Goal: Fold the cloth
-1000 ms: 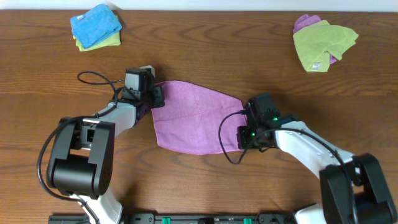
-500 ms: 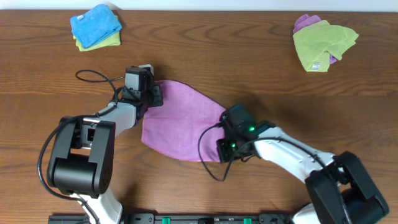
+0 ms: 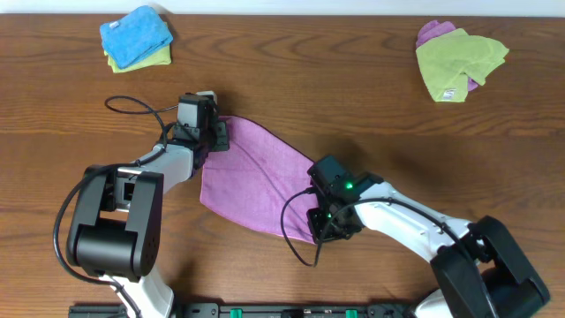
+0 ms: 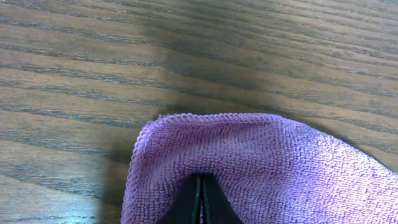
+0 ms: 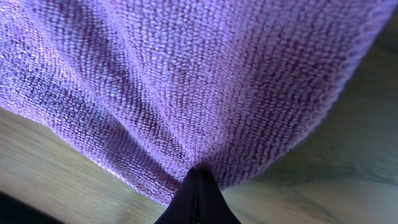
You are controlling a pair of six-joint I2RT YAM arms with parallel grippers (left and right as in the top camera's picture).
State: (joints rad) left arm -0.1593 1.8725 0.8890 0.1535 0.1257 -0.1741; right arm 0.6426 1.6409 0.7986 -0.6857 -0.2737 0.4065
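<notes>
Toward the left gripper, a corner of the cloth has been dragged by the right gripper; both are clamped on it, but the cloth is not yet folded.

L arm bent, reaching up & right; L gripper pinched tight on cloth. R arm stretched far left; R gripper pinched tight too.

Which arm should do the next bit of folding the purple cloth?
Probably right: the right end effector pinches the cloth's loose edge and could carry it across, while the left end effector anchors the opposite corner.
</notes>
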